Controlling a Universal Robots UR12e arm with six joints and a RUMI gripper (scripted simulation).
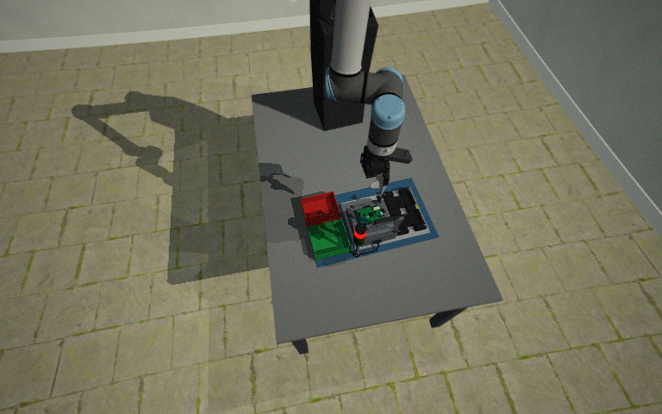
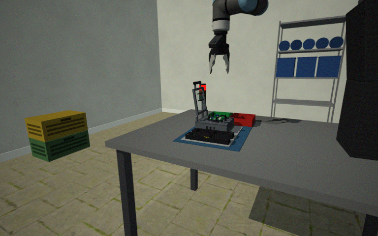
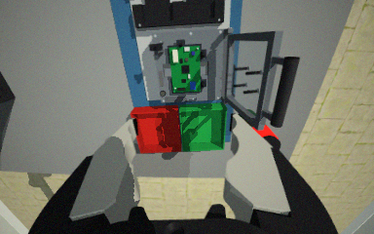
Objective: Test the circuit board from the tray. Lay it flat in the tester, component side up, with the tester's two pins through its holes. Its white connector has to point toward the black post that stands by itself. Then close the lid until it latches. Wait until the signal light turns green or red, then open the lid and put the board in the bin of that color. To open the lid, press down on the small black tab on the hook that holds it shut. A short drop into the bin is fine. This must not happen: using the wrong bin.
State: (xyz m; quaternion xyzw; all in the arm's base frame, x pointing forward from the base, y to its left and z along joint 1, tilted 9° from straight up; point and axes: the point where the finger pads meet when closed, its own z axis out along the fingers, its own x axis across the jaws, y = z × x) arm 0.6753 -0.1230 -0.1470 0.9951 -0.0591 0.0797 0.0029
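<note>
The green circuit board (image 3: 185, 68) lies flat in the grey tester, component side up; it also shows in the top view (image 1: 366, 213) and the exterior view (image 2: 217, 118). The tester's lid (image 3: 253, 78) (image 2: 200, 101) stands open, upright, with its black handle (image 3: 284, 91) at the edge. The signal light (image 1: 359, 234) glows red (image 2: 203, 87). My gripper (image 2: 219, 64) is open and empty, high above the tester (image 3: 182, 185). The red bin (image 3: 157, 129) and green bin (image 3: 203, 127) sit side by side next to the tester.
The black tray (image 1: 406, 210) lies beside the tester on the blue mat (image 2: 211, 139). The arm's black pedestal (image 2: 359, 80) stands on the table. A shelf rack (image 2: 305, 66) stands by the wall, and stacked crates (image 2: 57, 134) sit on the floor.
</note>
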